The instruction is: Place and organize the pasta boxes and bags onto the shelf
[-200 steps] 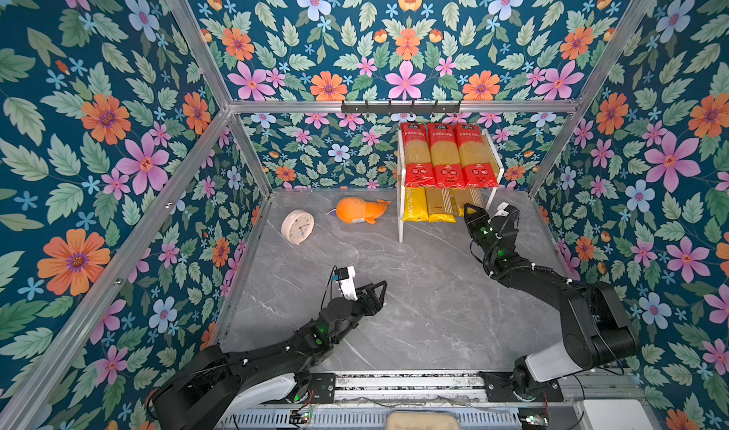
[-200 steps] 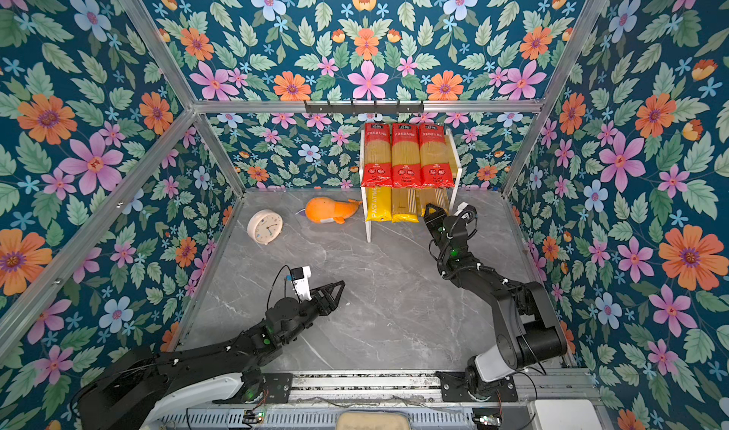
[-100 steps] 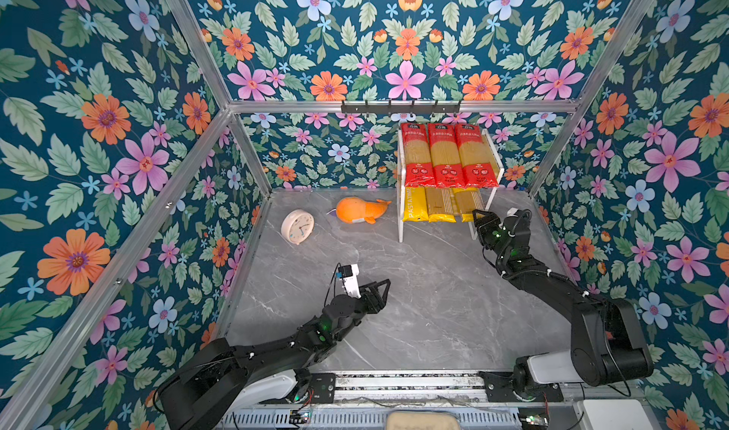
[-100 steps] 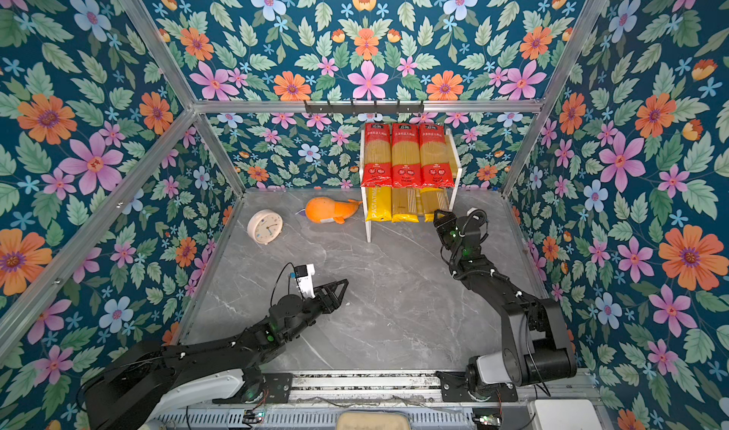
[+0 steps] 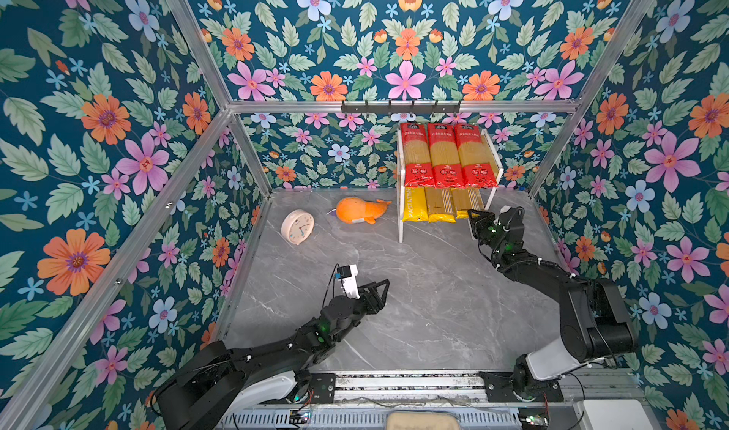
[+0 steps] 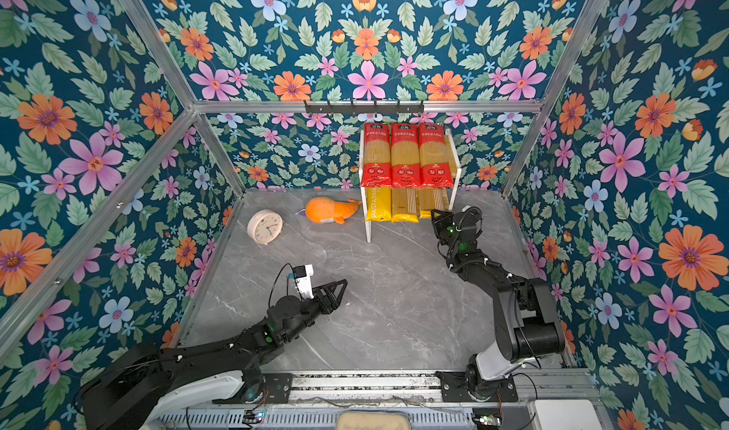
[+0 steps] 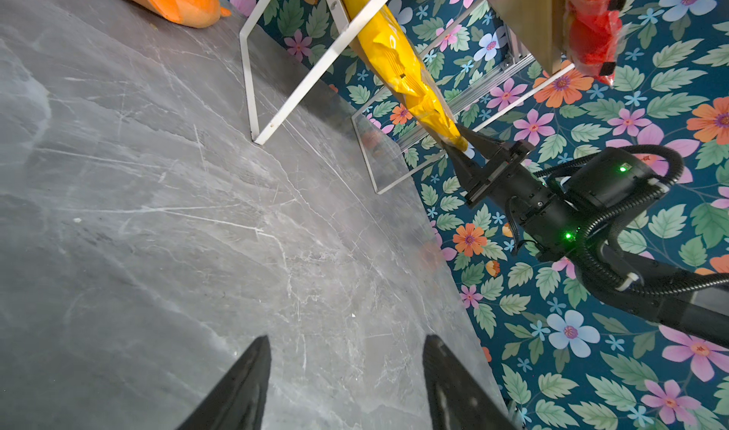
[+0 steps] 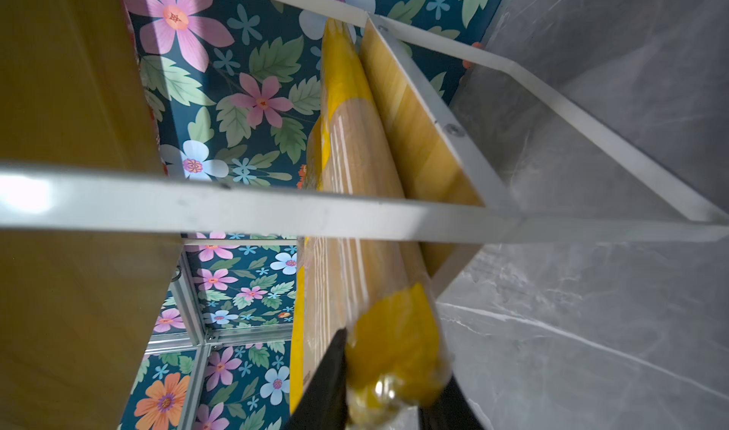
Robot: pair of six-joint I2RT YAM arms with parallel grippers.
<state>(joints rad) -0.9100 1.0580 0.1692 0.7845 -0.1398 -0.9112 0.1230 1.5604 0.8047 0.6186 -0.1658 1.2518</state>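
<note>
Right gripper (image 7: 457, 142) moving back in, fingers pinching yellow pack (image 8: 394, 329) end. Likely light, slick; firmer hold past fingertips. Left gripper (image 7: 347, 349) idling, fingers apart.

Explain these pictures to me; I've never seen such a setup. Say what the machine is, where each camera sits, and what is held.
Two black robot arms stand at a grey table inside a flowered booth. Two pictures look down from overhead, nearly the same view; the other two come from a camera on each wrist. At the back stands a small shelf: three red-ended pasta packs on top, three yellow packs below. An orange plush whale and a white clock sit on the table. The right hand pinches the near end of the rightmost yellow pack. The left hand is open and holds nothing.
</note>
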